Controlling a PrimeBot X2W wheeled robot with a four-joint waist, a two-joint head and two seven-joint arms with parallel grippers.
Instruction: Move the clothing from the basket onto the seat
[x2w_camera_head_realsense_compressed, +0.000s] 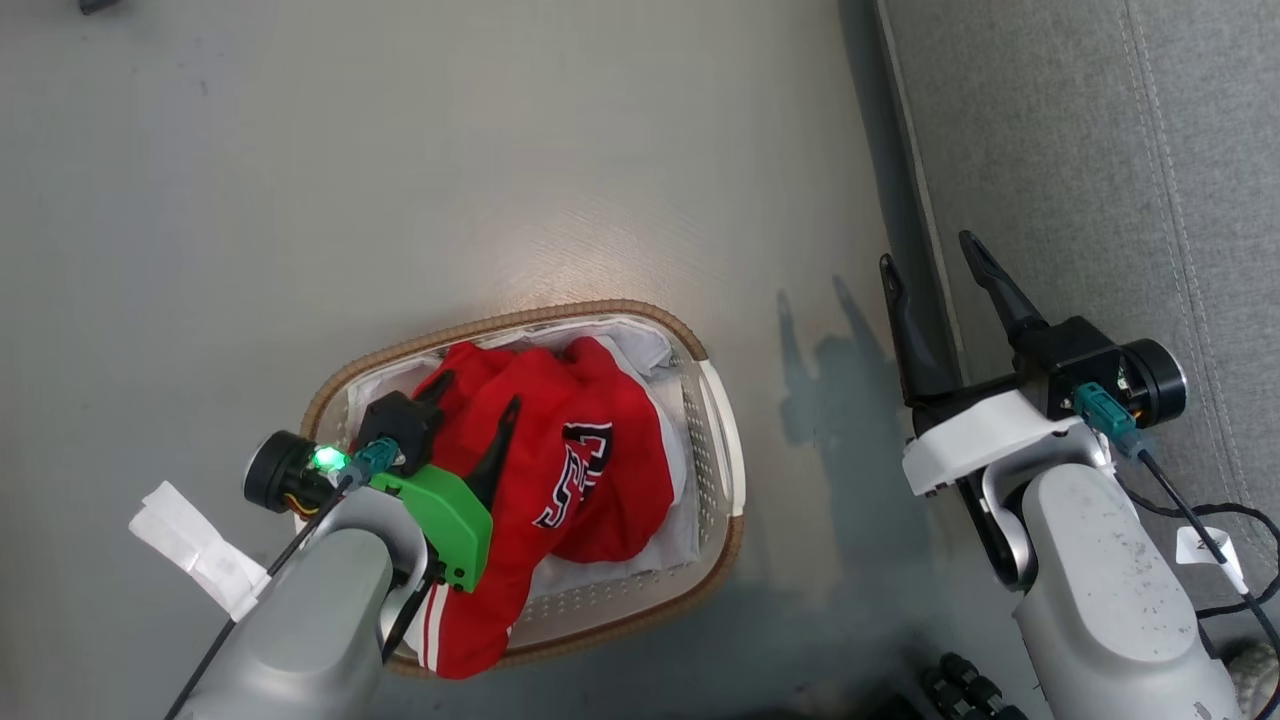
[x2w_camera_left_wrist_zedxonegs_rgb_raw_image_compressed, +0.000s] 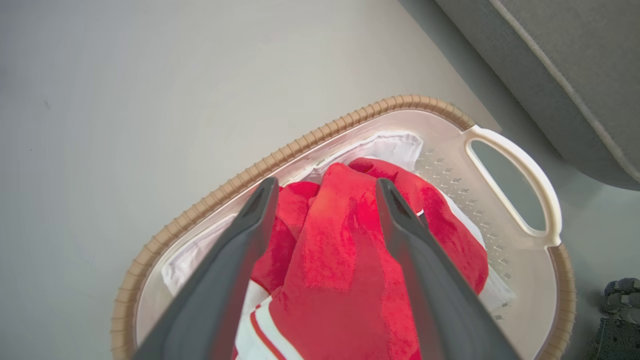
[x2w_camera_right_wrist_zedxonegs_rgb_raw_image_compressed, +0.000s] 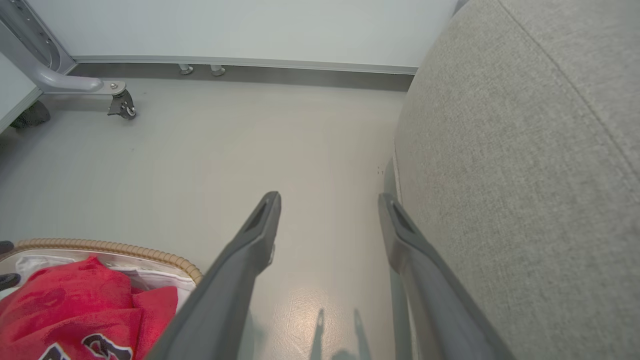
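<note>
Jaws gape wide on left gripper (x2w_camera_left_wrist_zedxonegs_rgb_raw_image_compressed: 326, 184), just over clothing (x2w_camera_left_wrist_zedxonegs_rgb_raw_image_compressed: 325, 260) in basket (x2w_camera_left_wrist_zedxonegs_rgb_raw_image_compressed: 300, 145).

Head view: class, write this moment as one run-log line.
left gripper open over clothing | clothing in basket | right gripper open, holding nothing, beside seat

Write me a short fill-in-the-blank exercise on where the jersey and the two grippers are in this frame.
The jersey in the basket is mainly ____ in colour.
The left gripper straddles a fold of the jersey with its jaws ____.
The right gripper, by the edge of the sofa, holds ____.
Missing words: red; open; nothing.
</note>
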